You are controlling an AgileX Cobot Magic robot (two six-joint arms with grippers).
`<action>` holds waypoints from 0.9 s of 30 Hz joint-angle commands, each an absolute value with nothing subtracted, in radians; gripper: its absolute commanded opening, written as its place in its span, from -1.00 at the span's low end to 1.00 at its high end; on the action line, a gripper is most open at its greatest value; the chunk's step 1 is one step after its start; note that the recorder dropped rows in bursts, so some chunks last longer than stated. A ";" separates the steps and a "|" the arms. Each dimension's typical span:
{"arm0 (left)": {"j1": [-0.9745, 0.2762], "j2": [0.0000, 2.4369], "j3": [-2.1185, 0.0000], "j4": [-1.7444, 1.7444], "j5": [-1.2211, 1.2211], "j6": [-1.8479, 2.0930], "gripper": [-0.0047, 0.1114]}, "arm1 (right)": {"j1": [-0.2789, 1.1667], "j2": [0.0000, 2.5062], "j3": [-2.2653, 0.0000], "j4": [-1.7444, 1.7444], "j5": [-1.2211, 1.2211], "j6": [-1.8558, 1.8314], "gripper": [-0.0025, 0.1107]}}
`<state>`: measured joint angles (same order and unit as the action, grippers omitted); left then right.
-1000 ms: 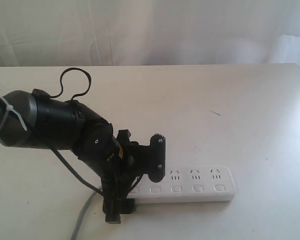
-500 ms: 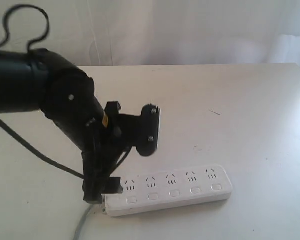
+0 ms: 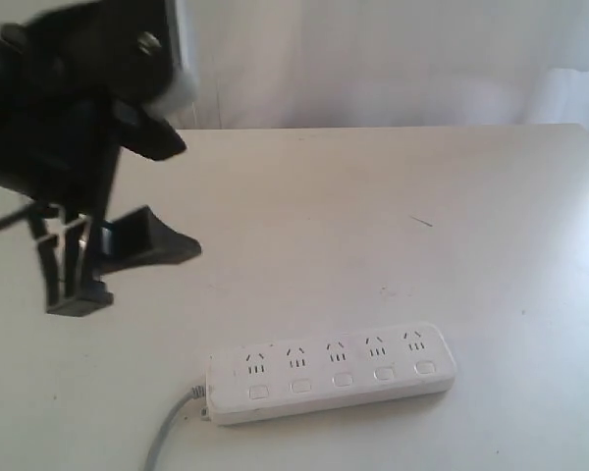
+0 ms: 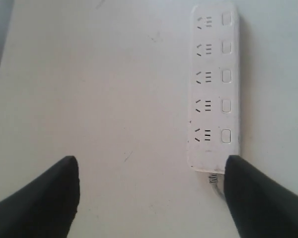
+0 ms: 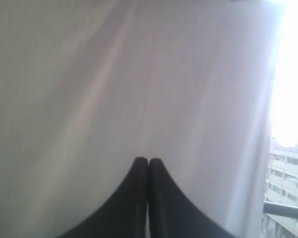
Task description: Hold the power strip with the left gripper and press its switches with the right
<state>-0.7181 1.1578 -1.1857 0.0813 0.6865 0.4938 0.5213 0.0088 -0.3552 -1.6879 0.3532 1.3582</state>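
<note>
White plastic five-socket power strip lies flat on pale table. Black left gripper hovers well apart from strip's corded end, jaws wide, empty. Black right gripper pinched closed.

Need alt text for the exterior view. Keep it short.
A white five-socket power strip lies flat on a pale table, low in the view, with its grey cord leaving the left end and nothing touching it. The black left claw hangs open and blurred above the table at the view's upper left.
</note>
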 commanded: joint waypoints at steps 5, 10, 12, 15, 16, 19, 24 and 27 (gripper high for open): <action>-0.723 0.865 -1.193 0.113 0.823 0.323 0.28 | 0.523 0.000 -0.337 -1.595 0.422 1.346 -0.96; -0.723 0.714 -1.193 0.148 0.926 0.227 0.21 | 0.523 0.000 -0.337 -1.538 0.422 1.346 -0.96; -0.723 0.663 -1.193 0.153 0.965 0.196 0.14 | 0.523 0.000 -0.337 -1.523 0.422 1.346 -0.96; -0.723 0.577 -1.183 0.157 1.010 0.155 -0.01 | 0.523 0.000 -0.337 -1.518 0.422 1.346 -0.96; -0.721 0.548 -1.170 0.162 1.018 0.141 -0.05 | 0.523 0.000 -0.337 -1.518 0.425 1.346 -0.96; -0.721 0.470 -1.124 0.173 1.023 0.100 -0.18 | 0.523 0.000 -0.337 -1.512 0.441 1.346 -0.96; -0.721 0.367 -0.998 0.180 0.937 0.025 -0.47 | 0.523 0.000 -0.337 -1.516 0.489 1.346 -0.96; -0.721 0.336 -0.893 0.151 0.793 0.000 -0.70 | 0.523 0.000 -0.337 -1.518 0.492 1.346 -0.96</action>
